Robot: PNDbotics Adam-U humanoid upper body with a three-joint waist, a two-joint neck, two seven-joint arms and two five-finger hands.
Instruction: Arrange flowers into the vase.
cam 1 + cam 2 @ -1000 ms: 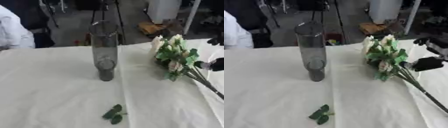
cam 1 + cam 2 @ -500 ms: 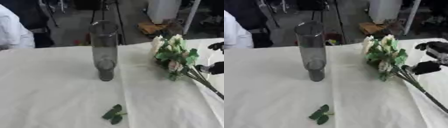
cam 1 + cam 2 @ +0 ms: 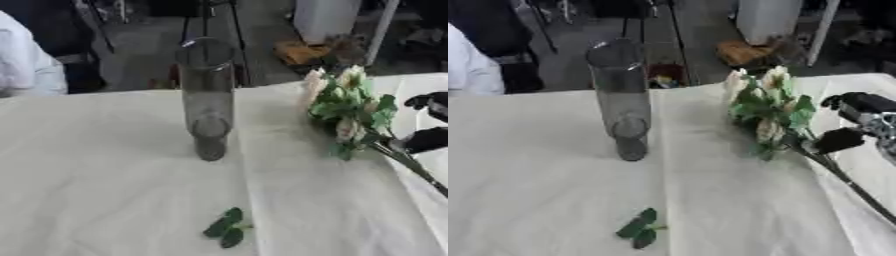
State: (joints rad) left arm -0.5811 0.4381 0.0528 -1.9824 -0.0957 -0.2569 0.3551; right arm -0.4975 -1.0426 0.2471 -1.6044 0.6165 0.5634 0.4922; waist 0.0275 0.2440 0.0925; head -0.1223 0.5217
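Vase (image 3: 621,100) is the reference: tall clear glass cylinder, upright on the table (image 3: 535,175), which is covered in a white cloth, roughly mid-frame. Nothing green or floral visible inside it. Flowers (image 3: 769,112) lie on the table to the right of the vase, well apart from it: one bunch, pale cream blooms and green leaves pointing toward the far edge, dark stems (image 3: 855,190) running back toward the near right corner. Right hand (image 3: 855,122) comes in from the right edge, on the far side of the bunch from the vase. One black finger or thumb tip sits right at the stems just below the leaves, touching or nearly so; another black part is above it, next to the foliage. Looks like the hand brackets the stems from the right, but I cannot tell if it is actually closed on them or just resting beside them. Loose leaf sprig (image 3: 639,229), a few dark green leaves, lies flat on the cloth in front of the vase, near side, slightly right of it, apart from both vase and bunch. Left hand not visible in either view. A white sleeve (image 3: 26,70) shows at the far left edge beyond the table, left of the vase, touching nothing.
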